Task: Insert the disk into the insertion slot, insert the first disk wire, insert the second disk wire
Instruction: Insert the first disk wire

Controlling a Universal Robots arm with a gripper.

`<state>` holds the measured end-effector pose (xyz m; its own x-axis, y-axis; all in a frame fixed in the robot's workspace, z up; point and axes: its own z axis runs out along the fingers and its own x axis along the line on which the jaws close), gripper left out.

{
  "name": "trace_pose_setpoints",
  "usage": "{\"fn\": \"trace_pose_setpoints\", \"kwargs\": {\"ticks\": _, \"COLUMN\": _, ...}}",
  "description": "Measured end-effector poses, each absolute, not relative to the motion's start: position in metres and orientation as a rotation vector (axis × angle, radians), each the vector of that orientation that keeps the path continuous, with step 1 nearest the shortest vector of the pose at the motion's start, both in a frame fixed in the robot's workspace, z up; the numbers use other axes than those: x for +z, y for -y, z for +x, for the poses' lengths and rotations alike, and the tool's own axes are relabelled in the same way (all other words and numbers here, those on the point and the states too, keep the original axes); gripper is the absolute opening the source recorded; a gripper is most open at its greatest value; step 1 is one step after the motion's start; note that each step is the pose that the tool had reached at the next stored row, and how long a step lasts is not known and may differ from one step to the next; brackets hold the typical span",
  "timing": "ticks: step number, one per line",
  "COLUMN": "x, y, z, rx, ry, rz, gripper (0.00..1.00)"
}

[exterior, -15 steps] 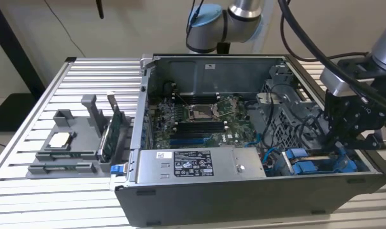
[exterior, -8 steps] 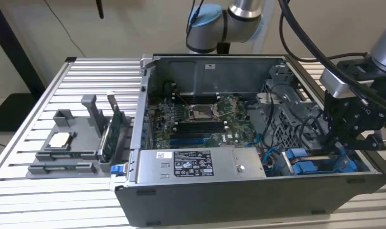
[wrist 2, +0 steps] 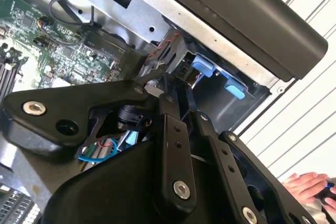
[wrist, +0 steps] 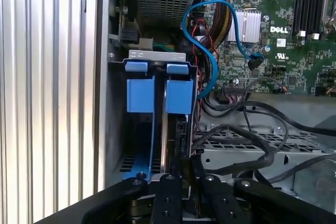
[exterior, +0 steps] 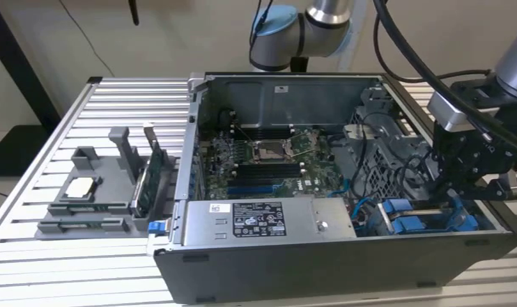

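Tight quarters: the dark grey insertion slot (wrist: 118, 124) with bright blue rails sits in a corner of the open black computer case (exterior: 326, 268). It is hard against the wall beside the slatted aluminium counter (exterior: 113, 102), and black cables (wrist: 247, 135) crowd its other side. My arm points down into it. The black end effector (wrist: 186, 163) is pinched narrow on a disk wire's black connector, beside the grey-silver disk (wrist: 169, 129) (edge-on, blue-framed), which stands upright in the slot.

Printed sticker (exterior: 258, 219) on power supply (exterior: 326, 224), white logo (wrist: 278, 29) on motherboard (wrist: 286, 64)
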<state>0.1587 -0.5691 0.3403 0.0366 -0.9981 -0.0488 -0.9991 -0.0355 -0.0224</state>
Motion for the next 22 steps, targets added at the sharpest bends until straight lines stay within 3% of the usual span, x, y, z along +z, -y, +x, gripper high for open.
{"fn": "trace_pose_setpoints", "kwargs": {"ticks": 22, "x": 0.33, "y": 0.573, "z": 0.159, "rx": 0.028, "ry": -2.156, "rz": -2.21, "gripper": 0.2}}
